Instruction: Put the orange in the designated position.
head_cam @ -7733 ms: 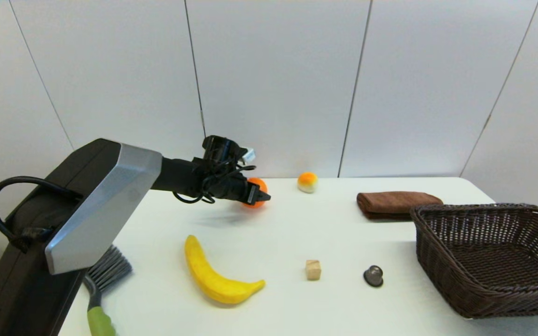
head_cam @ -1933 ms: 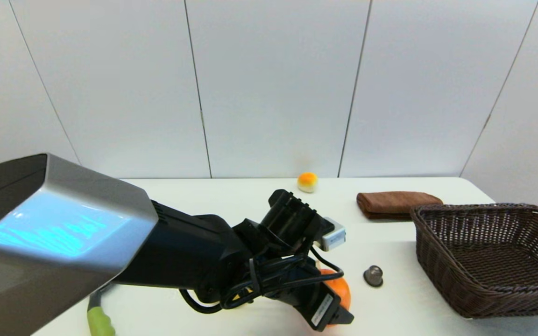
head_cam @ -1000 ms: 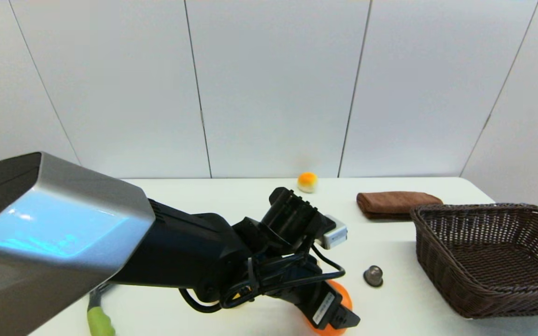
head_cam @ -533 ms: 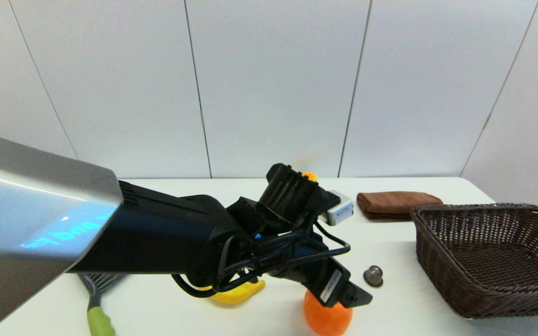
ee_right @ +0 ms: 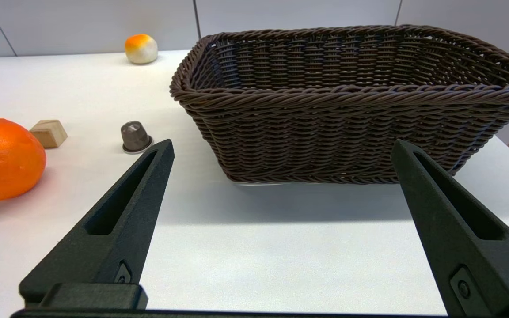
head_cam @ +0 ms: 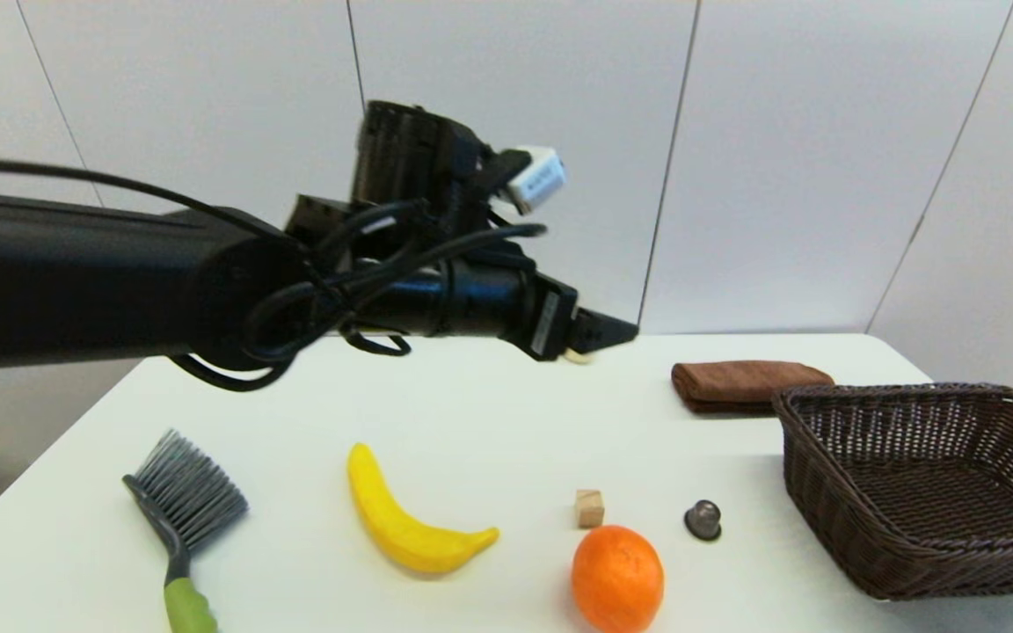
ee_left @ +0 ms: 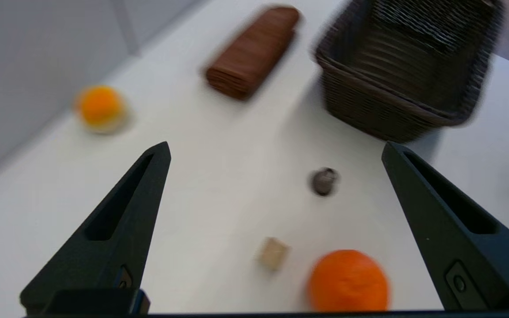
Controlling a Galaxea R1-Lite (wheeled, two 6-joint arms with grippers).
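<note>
The orange [head_cam: 617, 578] rests by itself on the white tabletop near the front edge, just in front of a small wooden cube [head_cam: 589, 508]; it also shows in the left wrist view as the orange [ee_left: 347, 281] and in the right wrist view as the orange [ee_right: 5, 158]. My left gripper [head_cam: 599, 338] is raised high above the table toward the back wall, well clear of the fruit. Its fingers stand wide open and empty in the left wrist view, left gripper [ee_left: 276, 150]. My right gripper [ee_right: 283, 148] is open, low beside the basket, out of the head view.
A brown wicker basket [head_cam: 929, 440] fills the right side. A folded brown cloth [head_cam: 744, 383], a dark capsule [head_cam: 703, 520], a yellow banana [head_cam: 405, 519], a grey brush with a green handle [head_cam: 179, 519] and a small white ball with an orange top [ee_right: 141, 48] lie around.
My left gripper let go of the orange near the front edge, then rose and drew back toward the wall. The orange stays where it was set down.
</note>
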